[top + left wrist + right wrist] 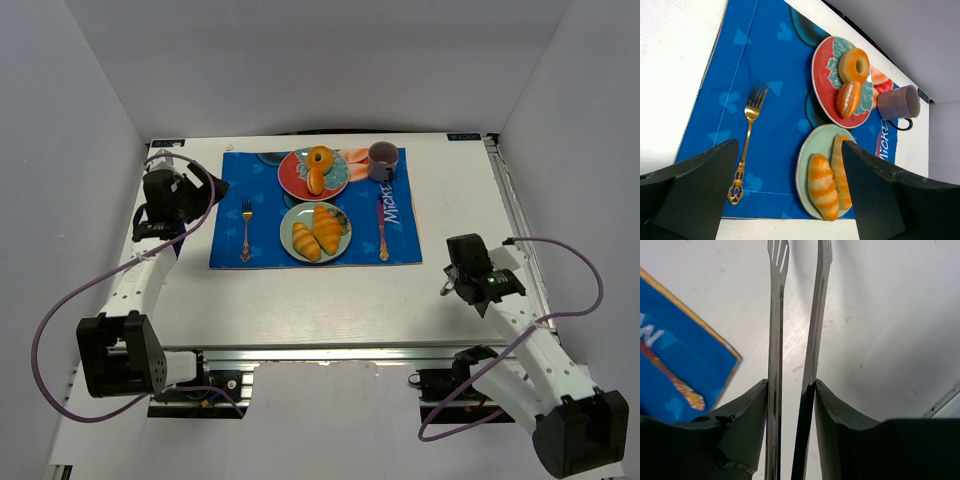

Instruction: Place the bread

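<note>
Top view first: the blue printed placemat [250, 215] sits mid-table, and on the pale green round plate [338, 248] lie two golden-orange ridged bread rolls [326, 228], side by side and touching. Just behind it, the red round plate [292, 178] carries a ring-shaped orange doughnut [320, 158] with a third roll [316, 181] tucked against it. A purple mug [382, 160] stands at the mat's far right corner. No roll lies loose on the white table [330, 300]. The left gripper [170, 192] hangs off the mat's left edge and the right gripper [462, 262] sits well right of the mat, both apart from the plates.

Over to the left wrist: jaws spread wide, nothing between them. A gold fork [747, 145] lies on the mat below, and both plates are in plain sight with their rolls aboard.

Right wrist now: the fingers are clamped narrow on a pair of slim metal tongs [775, 315]. The two blades run out over bare table with a gap at the tips and no bread in them. Only the mat's corner shows at the left.

My read: every visible roll is already plated, so the placing looks done or close to it. Whether the roll on the red plate belongs with the other two, I can't tell
</note>
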`<state>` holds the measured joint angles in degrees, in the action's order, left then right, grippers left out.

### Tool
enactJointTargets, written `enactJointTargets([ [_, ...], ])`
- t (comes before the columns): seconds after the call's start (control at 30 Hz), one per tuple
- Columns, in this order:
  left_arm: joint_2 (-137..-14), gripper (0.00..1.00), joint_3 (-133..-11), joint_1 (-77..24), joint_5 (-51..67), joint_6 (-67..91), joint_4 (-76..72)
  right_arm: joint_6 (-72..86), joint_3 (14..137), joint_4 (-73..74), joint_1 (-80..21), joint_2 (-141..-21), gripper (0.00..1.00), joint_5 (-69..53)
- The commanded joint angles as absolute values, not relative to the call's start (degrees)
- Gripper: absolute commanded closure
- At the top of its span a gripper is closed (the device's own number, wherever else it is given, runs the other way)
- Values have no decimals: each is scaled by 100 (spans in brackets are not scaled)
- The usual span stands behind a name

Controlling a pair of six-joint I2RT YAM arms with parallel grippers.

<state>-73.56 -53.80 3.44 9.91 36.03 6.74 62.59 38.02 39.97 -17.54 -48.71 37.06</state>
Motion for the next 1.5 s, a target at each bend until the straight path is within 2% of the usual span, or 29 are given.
enactJointTargets([
  [0.0, -7014, 5, -5370, 290, 1037, 3586, 536, 6846, 3507, 3525, -1696, -5184, 54, 3481],
  [0.23, -6970, 5, -5317, 290, 984, 3533, 606, 7075, 2971, 2787, -1688, -5993, 51, 3244],
  [0.47, -7014, 5, -5274, 281, 932, 3481, 650, 7005, 2786, 2470, -1687, -6293, 17, 2857],
  [0.53, -7040, 5, -5274, 290, 914, 3454, 677, 6909, 2934, 2644, -1679, -6109, 11, 2839],
  [0.67, -7075, 5, -5317, 290, 853, 3410, 729, 6427, 3356, 3337, -1679, -5512, 11, 2874],
  [0.8, -7101, 5, -5422, 290, 747, 3305, 905, 5505, 4618, 4085, -1679, -4888, 11, 3005],
  [1.0, -7268, 5, -5572, 290, 501, 3147, 1125, 4520, 5747, 4886, -1679, -5018, 11, 3393],
  [1.2, -7164, 5, -5537, 290, 194, 3085, 1301, 4052, 5959, 4194, -1670, -5115, 11, 2927],
  [1.33, -7005, 5, -5590, 290, -130, 3041, 1537, 3964, 5582, 2896, -1670, -4975, 11, 2655],
  [1.47, -6803, 5, -5581, 290, -526, 2944, 1793, 3754, 5440, 2180, -1679, -5360, 11, 1759],
])
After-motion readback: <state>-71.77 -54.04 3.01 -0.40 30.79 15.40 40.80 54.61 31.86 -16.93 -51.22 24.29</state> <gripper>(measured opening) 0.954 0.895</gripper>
